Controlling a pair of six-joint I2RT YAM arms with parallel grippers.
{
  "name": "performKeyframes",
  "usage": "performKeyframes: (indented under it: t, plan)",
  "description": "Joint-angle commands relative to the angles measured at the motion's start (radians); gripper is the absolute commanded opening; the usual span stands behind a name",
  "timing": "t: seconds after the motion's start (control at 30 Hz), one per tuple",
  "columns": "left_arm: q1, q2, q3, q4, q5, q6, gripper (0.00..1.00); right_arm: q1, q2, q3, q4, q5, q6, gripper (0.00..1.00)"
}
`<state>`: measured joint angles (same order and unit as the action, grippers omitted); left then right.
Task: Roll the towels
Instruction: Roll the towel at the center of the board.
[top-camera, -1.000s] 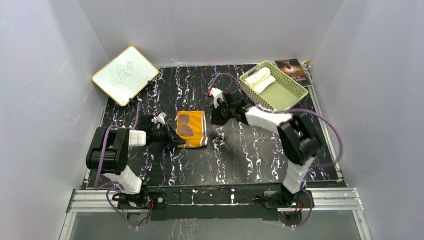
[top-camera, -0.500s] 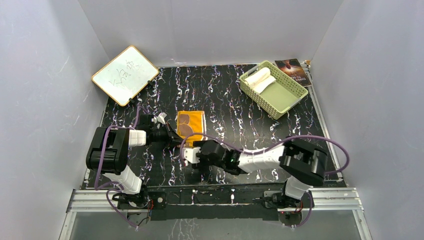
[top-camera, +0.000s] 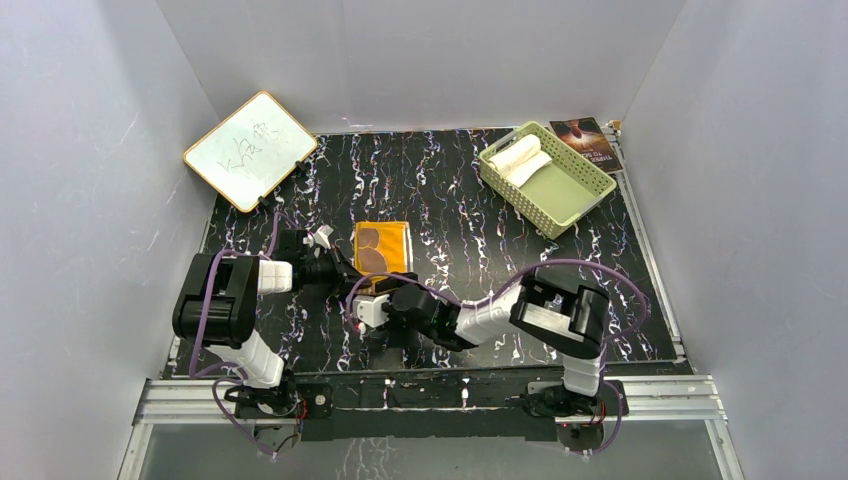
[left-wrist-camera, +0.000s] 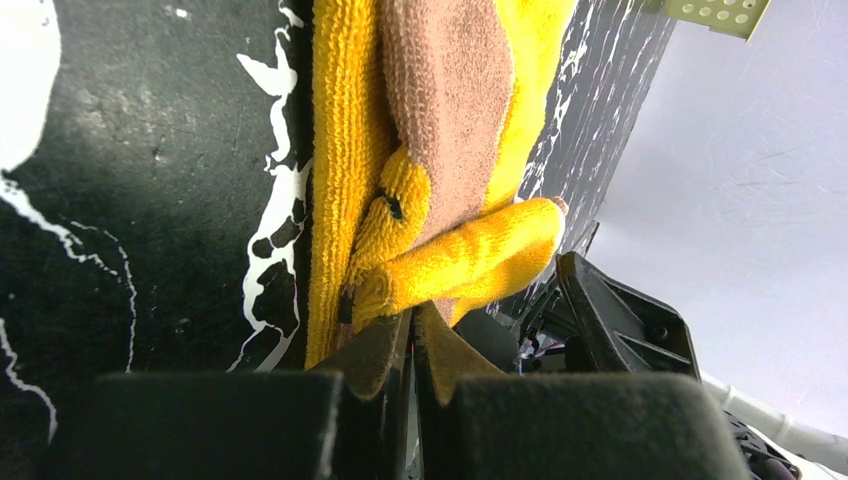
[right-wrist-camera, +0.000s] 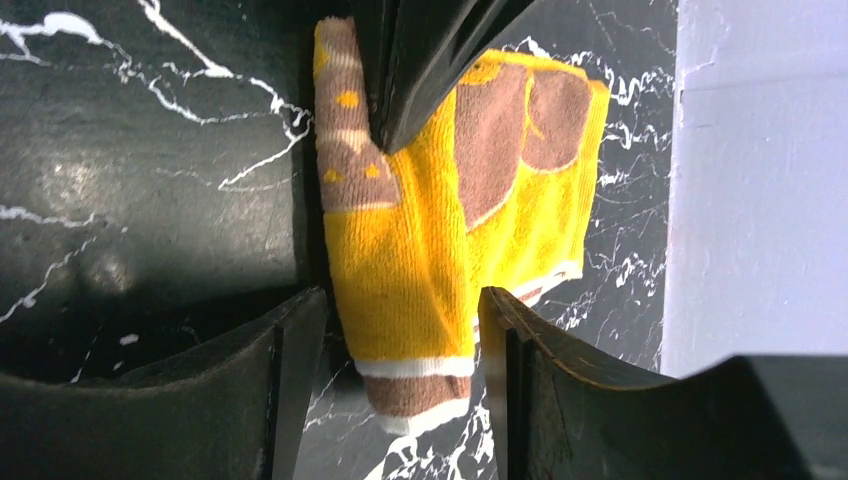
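Observation:
The mustard-yellow towel with brown patches lies mostly flat at the table's middle left. My left gripper is shut on a lifted fold at its near left corner; in the left wrist view the jaws pinch the yellow fold of the towel. My right gripper is open and low at the towel's near edge. In the right wrist view its fingers straddle the striped end of the towel, not touching it. The cream-white towel lies rolled in the basket.
A pale green slotted basket stands at the back right, with a dark book beside it. A white board with a wooden frame leans at the back left. Grey walls close in three sides.
My right arm swung from the far side of the towel down to the near side and now reaches left to the towel's near edge. My left gripper stayed on the towel corner.

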<state>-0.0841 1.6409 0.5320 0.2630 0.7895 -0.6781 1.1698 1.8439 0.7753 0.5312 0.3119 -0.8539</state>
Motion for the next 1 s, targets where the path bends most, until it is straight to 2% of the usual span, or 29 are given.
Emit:
performKeyframes:
  t: [0.0, 0.2, 0.37, 0.57, 0.7, 0.97]
  plan:
    - [0.000, 0.037, -0.029, -0.014, -0.089, 0.017, 0.00, 0.004, 0.041, 0.049, 0.072, -0.013, -0.036, 0.55]
    - [0.000, 0.038, -0.029, -0.010, -0.084, 0.013, 0.00, 0.004, 0.075, 0.083, 0.040, -0.024, -0.034, 0.49]
    - [0.000, 0.042, -0.025, -0.014, -0.077, 0.015, 0.00, 0.004, 0.090, 0.100, 0.005, -0.036, -0.017, 0.28]
    - [0.000, 0.042, -0.016, -0.027, -0.069, 0.021, 0.00, -0.009, 0.115, 0.122, -0.014, -0.031, 0.037, 0.14]
    - [0.000, 0.014, -0.004, -0.060, -0.069, 0.033, 0.00, -0.017, 0.111, 0.168, -0.116, -0.056, 0.120, 0.01]
    - [0.019, -0.030, 0.075, -0.110, -0.003, 0.035, 0.00, -0.044, 0.075, 0.288, -0.376, -0.237, 0.358, 0.00]
